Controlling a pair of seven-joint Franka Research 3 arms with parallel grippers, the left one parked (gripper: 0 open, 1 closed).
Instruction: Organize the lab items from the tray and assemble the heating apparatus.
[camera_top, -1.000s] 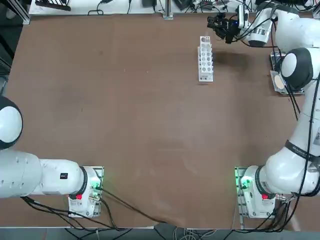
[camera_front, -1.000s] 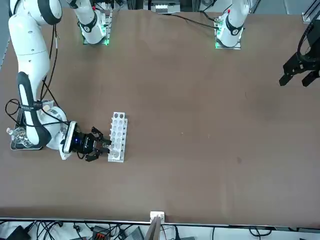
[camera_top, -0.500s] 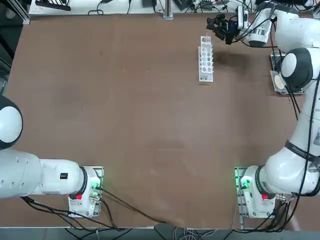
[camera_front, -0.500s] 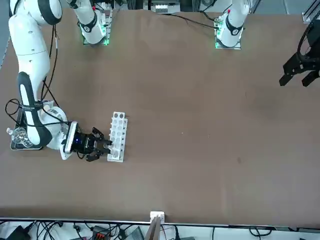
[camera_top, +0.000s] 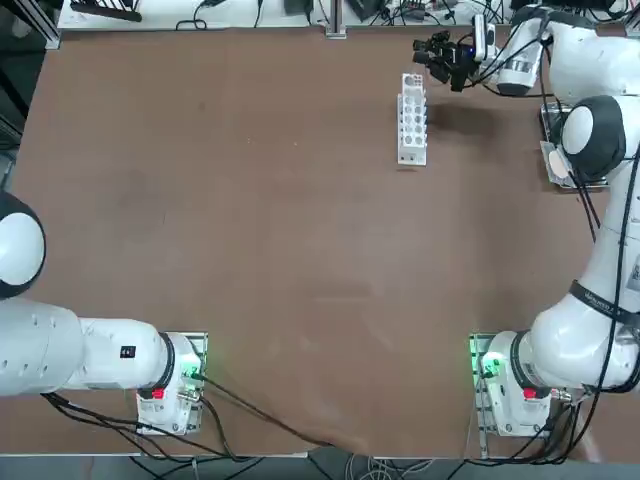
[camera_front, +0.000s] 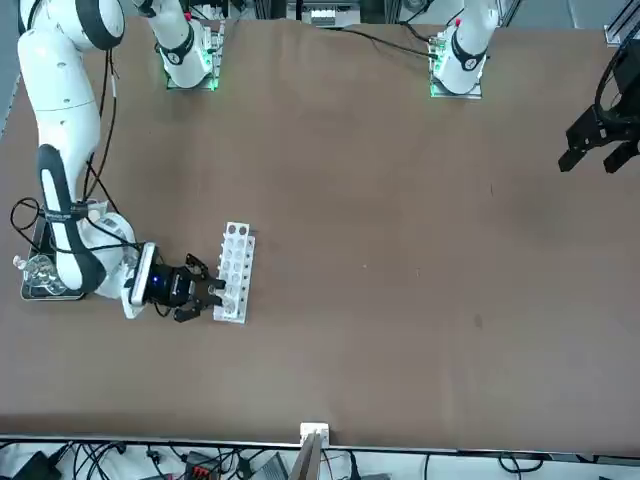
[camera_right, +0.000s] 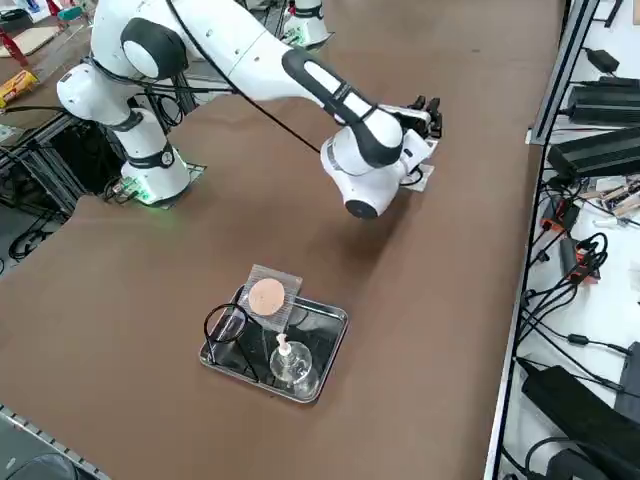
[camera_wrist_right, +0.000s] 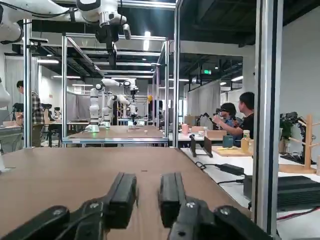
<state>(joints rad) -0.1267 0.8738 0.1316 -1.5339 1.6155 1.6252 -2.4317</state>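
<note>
The shiny metal tray (camera_right: 325, 343) lies at the table's right side, partly behind my arm in the top view (camera_top: 549, 118). In it stand the small clear burner (camera_right: 288, 362) and the black wire ring tripod (camera_right: 226, 325). The grey mesh square with its tan centre (camera_right: 268, 296) rests tilted on the tray's rim. My right gripper (camera_top: 434, 55) hovers level above the tabletop near the table's far edge, well away from the tray. It points at the far end of the white rack (camera_top: 411, 118). Its fingers (camera_wrist_right: 122, 192) stand narrowly open, with nothing between them.
The white rack (camera_front: 235, 273) lies flat on the brown table beside my gripper (camera_front: 208, 296). My right arm's elbow (camera_right: 365, 165) hangs over the table between rack and tray. Cables and black boxes (camera_right: 600, 150) line the bench past the far edge.
The right gripper's fingers have parted slightly. The rack and the tray's items lie as before.
</note>
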